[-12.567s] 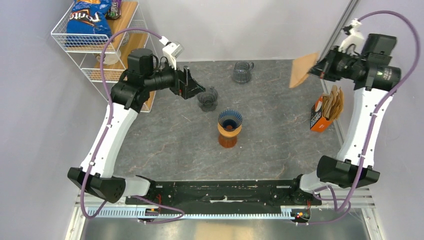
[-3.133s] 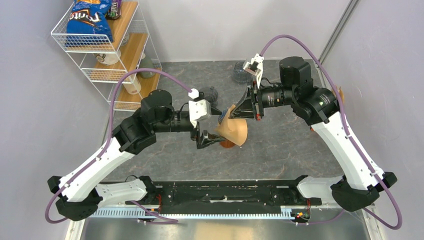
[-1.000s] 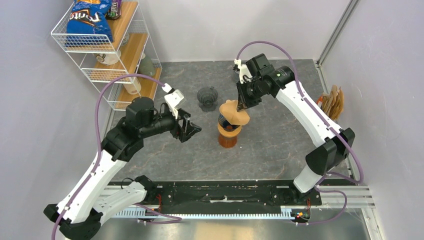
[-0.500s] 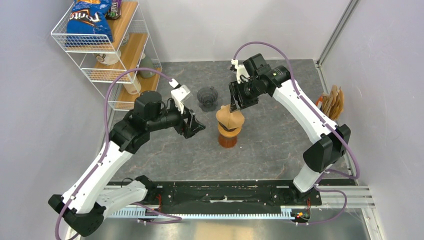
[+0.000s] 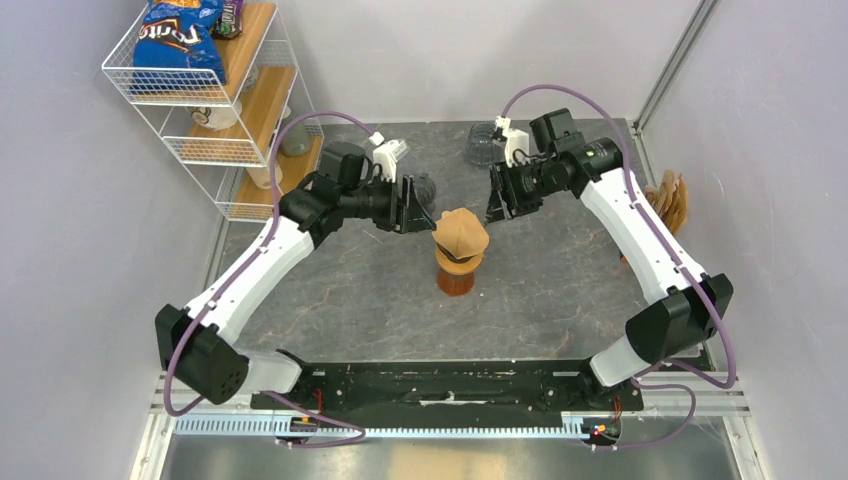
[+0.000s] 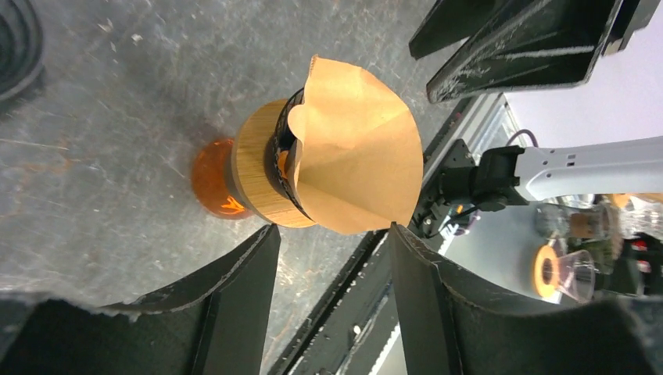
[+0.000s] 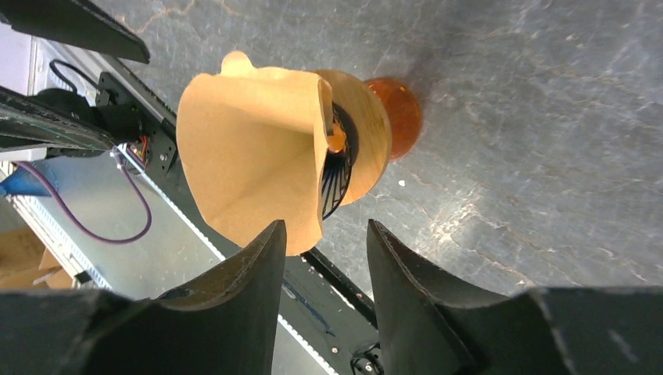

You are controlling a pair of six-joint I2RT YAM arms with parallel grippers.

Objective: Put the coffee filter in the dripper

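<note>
The brown paper coffee filter (image 5: 460, 229) rests on top of the dripper (image 5: 457, 264), a black ribbed cone in a wooden collar on an orange base at mid table. The filter is folded and tilted, and most of it sticks out above the rim. My left gripper (image 5: 411, 206) is open and empty just left of it. My right gripper (image 5: 497, 200) is open and empty just right of it. The left wrist view shows the filter (image 6: 360, 152), the dripper (image 6: 252, 170) and my open left gripper (image 6: 330, 228). The right wrist view shows the filter (image 7: 250, 156), the dripper (image 7: 369, 125) and my open right gripper (image 7: 324, 224).
A dark glass vessel (image 5: 425, 186) stands behind my left gripper, and a glass mug (image 5: 482, 141) stands at the back. An orange box of spare filters (image 5: 660, 215) is at the right edge. A wire shelf (image 5: 210, 95) with a chip bag stands at the back left.
My right gripper has let go of the filter and drawn back to the right. My left gripper has moved down and in beside the dripper. The filter now rests on the dripper alone.
</note>
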